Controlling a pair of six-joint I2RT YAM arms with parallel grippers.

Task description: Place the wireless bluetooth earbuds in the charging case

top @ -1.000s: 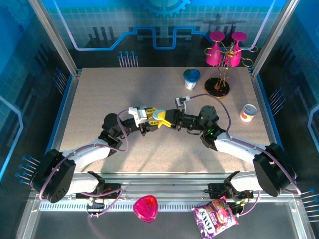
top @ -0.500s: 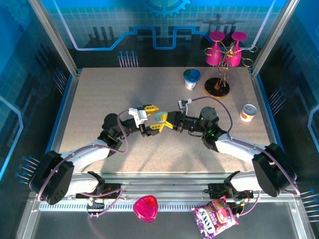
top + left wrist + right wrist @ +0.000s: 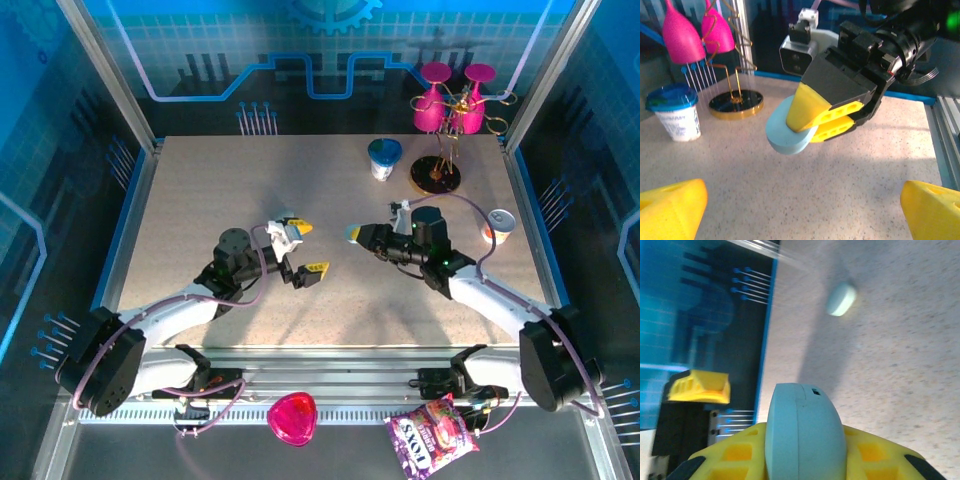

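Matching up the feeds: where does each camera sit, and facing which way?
Top external: above and behind, looking down at the table; both arms show, left gripper open.
Left wrist: on the left arm, facing the right gripper; own yellow fingertips at the bottom corners.
Right wrist: looks along its own fingers at the table.
Shared by all: the light-blue case clamped in the right gripper.

Robot test cell in a lab; aluminium frame (image 3: 108, 75), blue circuit-print panels (image 3: 200, 40), speckled table (image 3: 200, 190)
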